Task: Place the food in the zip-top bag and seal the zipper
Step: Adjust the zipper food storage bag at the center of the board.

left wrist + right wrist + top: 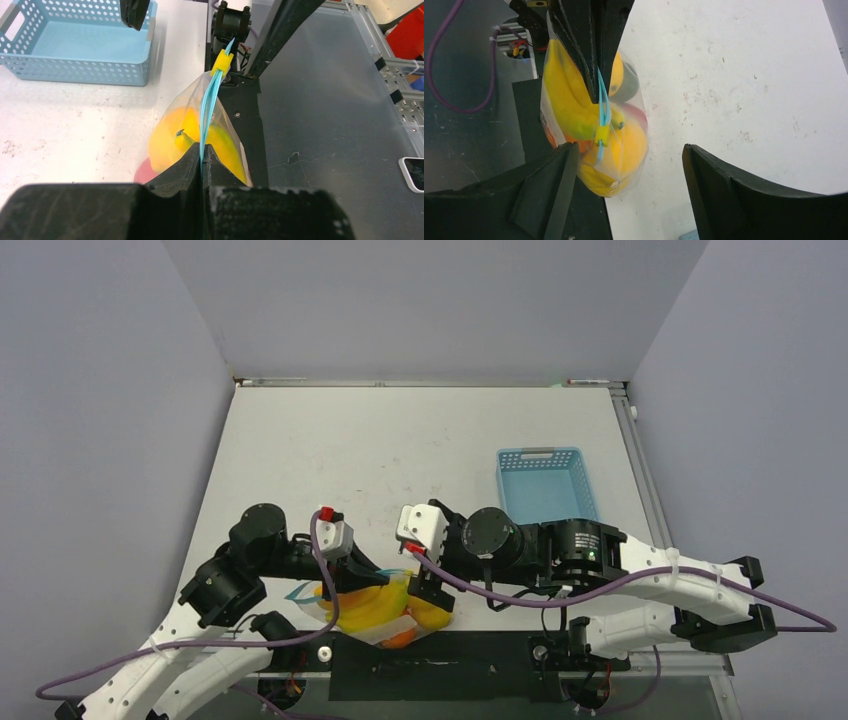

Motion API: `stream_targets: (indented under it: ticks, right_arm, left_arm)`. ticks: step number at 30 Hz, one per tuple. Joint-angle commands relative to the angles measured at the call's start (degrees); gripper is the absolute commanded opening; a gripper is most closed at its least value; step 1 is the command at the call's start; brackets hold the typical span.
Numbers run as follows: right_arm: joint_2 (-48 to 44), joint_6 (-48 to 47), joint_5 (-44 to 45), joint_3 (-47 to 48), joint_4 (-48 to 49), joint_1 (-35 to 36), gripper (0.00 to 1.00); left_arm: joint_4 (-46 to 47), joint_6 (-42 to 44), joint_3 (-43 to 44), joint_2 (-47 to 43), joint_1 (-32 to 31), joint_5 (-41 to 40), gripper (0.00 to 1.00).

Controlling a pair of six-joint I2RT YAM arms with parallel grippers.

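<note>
The zip-top bag [372,615] sits at the table's near edge with the food inside: yellow bananas [566,100], an orange round [626,150] and a red one [142,172]. My left gripper [202,149] is shut on the light blue zipper [207,107] at one end and holds the bag's mouth upright. A yellow slider [221,62] sits at the zipper's far end; it also shows in the right wrist view [601,134]. My right gripper [628,150] is open wide, with its jaws either side of the bag's slider end, not touching it. In the top view the left gripper [370,580] and right gripper [432,592] flank the bag.
A light blue mesh basket [545,485] stands empty on the table's right side, beyond the right arm; it also shows in the left wrist view [80,45]. A black base plate [430,660] runs along the near edge under the bag.
</note>
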Motion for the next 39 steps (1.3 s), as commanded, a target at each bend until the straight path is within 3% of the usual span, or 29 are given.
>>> stream_targets:
  ticks: [1, 9, 19, 32, 39]
  right_arm:
    - [-3.5, -0.7, -2.3, -3.8, 6.8, 0.5, 0.77]
    - [-8.0, -0.8, -7.7, -9.9, 13.5, 0.5, 0.73]
    - [-8.1, -0.8, -10.5, -12.2, 18.2, 0.5, 0.51]
    - [-7.0, -1.0, -11.3, -13.2, 19.7, 0.5, 0.40]
    - [-6.4, -1.1, -11.9, -13.5, 20.3, 0.4, 0.39]
  left_arm:
    - [3.8, -1.5, 3.6, -1.1, -0.3, 4.4, 0.00]
    - [4.7, -2.4, 4.3, -2.1, -0.3, 6.0, 0.00]
    - [6.2, -4.6, 4.3, -2.9, -0.2, 7.7, 0.00]
    - [7.8, -6.1, 4.2, -4.1, -0.2, 8.6, 0.00]
    - [9.1, -7.4, 4.2, -4.7, -0.3, 9.0, 0.00]
